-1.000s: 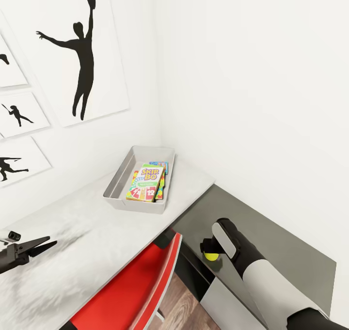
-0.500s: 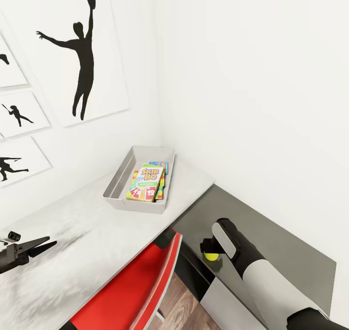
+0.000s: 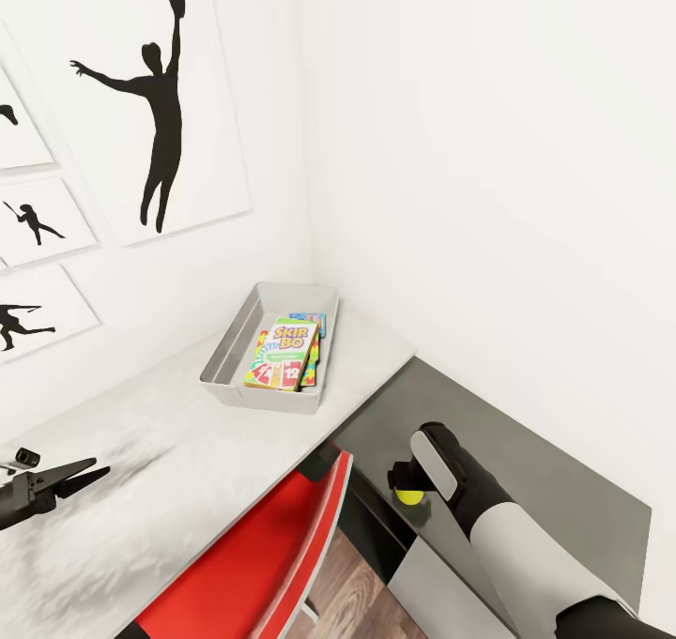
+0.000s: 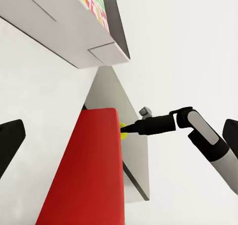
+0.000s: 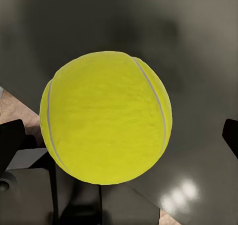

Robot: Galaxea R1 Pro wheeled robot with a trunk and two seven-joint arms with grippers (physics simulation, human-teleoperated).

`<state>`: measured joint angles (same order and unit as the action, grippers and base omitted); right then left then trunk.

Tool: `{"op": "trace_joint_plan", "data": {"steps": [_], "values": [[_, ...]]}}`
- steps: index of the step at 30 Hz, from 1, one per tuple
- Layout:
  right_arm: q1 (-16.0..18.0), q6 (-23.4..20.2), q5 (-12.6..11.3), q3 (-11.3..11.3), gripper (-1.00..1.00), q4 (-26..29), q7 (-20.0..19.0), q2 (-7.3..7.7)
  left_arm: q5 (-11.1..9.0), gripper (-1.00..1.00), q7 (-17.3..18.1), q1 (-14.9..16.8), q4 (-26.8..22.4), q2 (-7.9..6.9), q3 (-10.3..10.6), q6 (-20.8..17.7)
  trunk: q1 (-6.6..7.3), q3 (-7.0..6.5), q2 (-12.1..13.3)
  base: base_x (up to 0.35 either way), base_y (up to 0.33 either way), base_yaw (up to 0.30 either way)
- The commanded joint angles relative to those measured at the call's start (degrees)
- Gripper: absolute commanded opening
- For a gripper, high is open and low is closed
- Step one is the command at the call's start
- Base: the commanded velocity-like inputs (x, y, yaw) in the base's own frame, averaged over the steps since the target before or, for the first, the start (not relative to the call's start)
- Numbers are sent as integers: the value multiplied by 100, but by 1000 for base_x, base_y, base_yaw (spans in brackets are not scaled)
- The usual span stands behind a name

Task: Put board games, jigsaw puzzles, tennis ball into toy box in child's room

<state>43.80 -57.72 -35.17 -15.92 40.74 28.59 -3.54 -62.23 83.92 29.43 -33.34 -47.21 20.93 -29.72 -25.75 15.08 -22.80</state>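
The light grey toy box (image 3: 218,362) sits on the white table (image 3: 366,353) in the corner. Inside it lies a Skip-Bo board game (image 3: 282,354) on top of a multicoloured jigsaw puzzle (image 3: 314,323). The tennis ball (image 3: 408,497) rests on the lower dark grey cabinet (image 3: 526,470), by its front edge. My right gripper (image 3: 407,487) is open and straddles the tennis ball (image 5: 106,118), with both fingers (image 5: 10,143) standing clear of it. My left gripper (image 3: 80,475) hovers open over the table's near left part and holds nothing.
A red chair (image 3: 272,545) is tucked under the table's front edge, between my two arms. Silhouette pictures (image 3: 150,104) hang on the left wall. A white fuzzy patch (image 3: 94,536) covers the near tabletop. Wooden floor (image 3: 352,587) shows below.
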Motion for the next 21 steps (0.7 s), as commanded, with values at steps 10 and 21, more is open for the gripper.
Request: {"op": "trace_joint_plan", "data": {"steps": [10, 21], "values": [[6, -11, -60, -17, -100, 4, 59, 2, -44, 100, 19, 10, 3, -8, 42, -52, -4, 11, -12, 0, 0, 0], [6, -11, -70, -17, -100, 4, 56, 2, -44, 100, 11, 10, 3, -8, 41, -52, -4, 11, -12, 0, 0, 0]]}}
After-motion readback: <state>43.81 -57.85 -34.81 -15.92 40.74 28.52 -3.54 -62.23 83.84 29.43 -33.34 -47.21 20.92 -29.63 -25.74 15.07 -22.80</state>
